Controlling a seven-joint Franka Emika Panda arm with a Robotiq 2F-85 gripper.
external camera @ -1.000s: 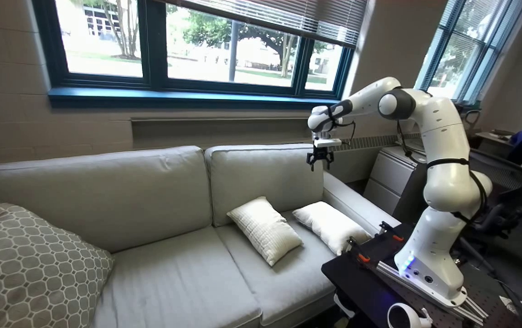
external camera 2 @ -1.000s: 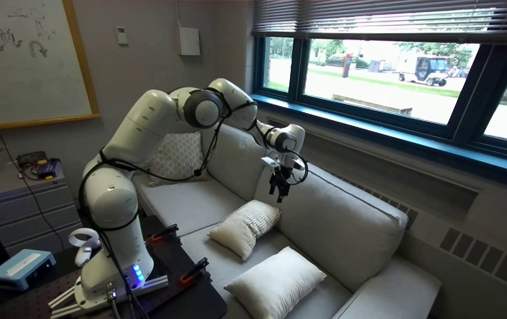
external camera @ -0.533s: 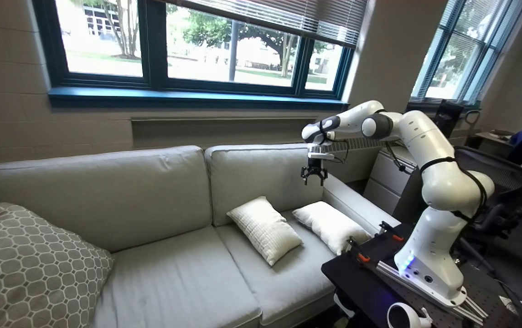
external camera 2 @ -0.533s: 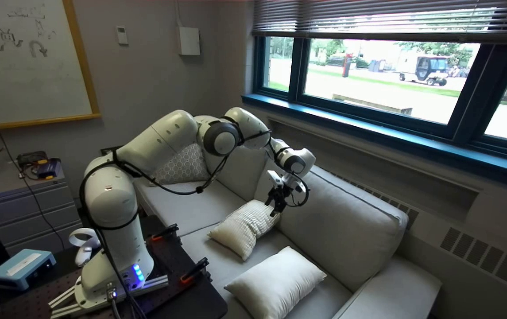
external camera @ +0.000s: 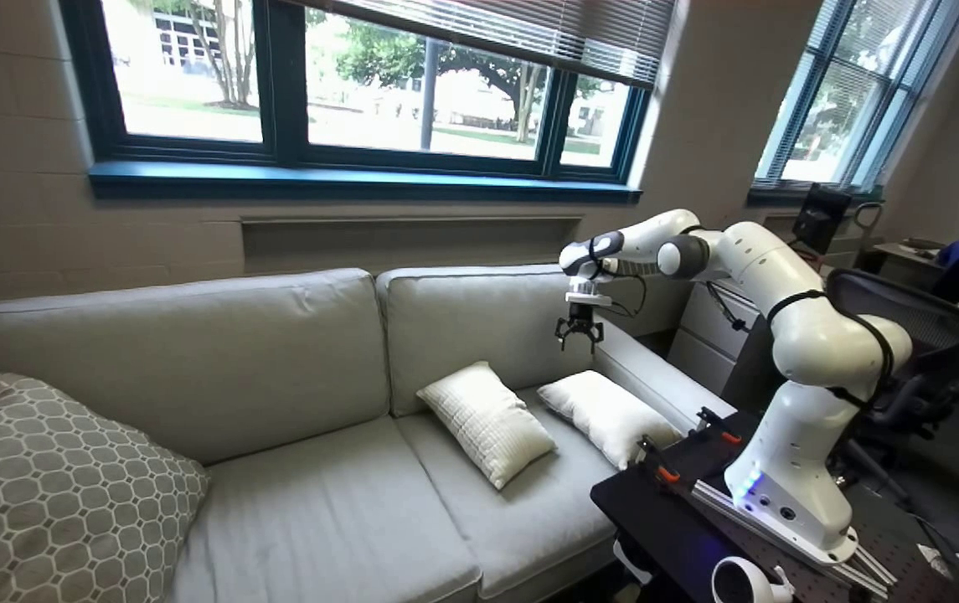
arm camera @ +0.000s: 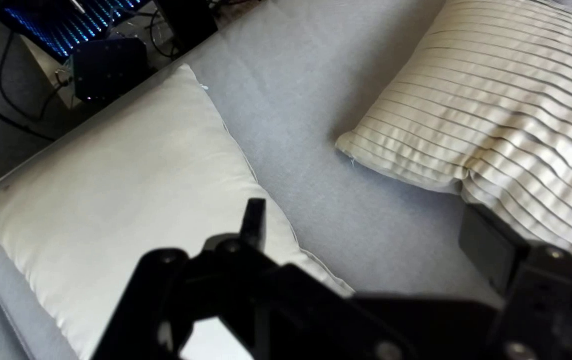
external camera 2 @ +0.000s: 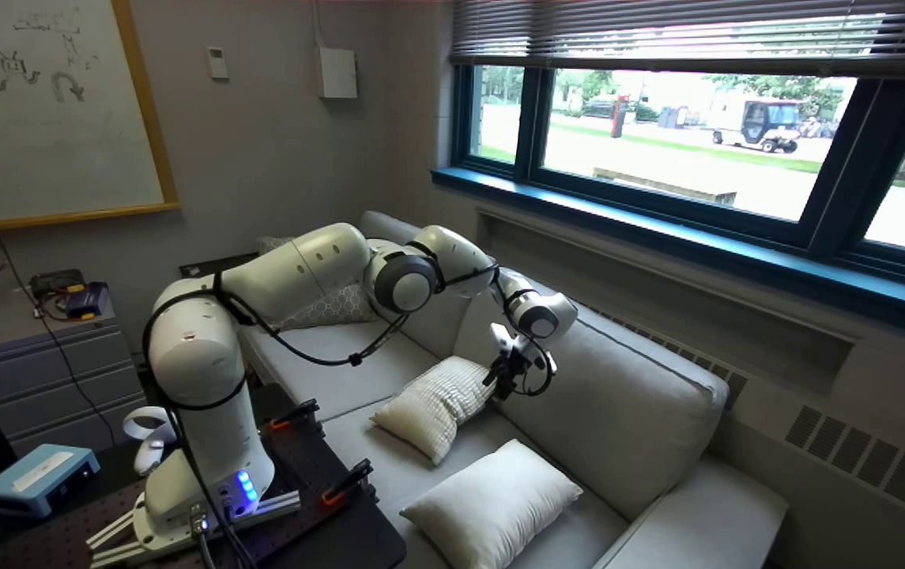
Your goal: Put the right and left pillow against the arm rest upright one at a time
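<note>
The left pillow is cream-white with pleated lines and leans against the back cushion on the sofa seat; it also shows in the wrist view. The right pillow is plain cream-white and lies flat between it and the arm rest; it also shows in the wrist view. In an exterior view both the right pillow and the arm rest are in the foreground. My gripper is open and empty, pointing down above the back of the seat. In the wrist view its fingers straddle the gap between the pillows.
The sofa back cushion stands close behind the gripper. A larger grey patterned cushion leans at the sofa's far end. The black robot table with orange-tipped clamps stands against the seat front.
My gripper has come down from near the top of the back cushion to lower over the seat, staying open. The arm has lowered with it. Both pillows lie as before.
</note>
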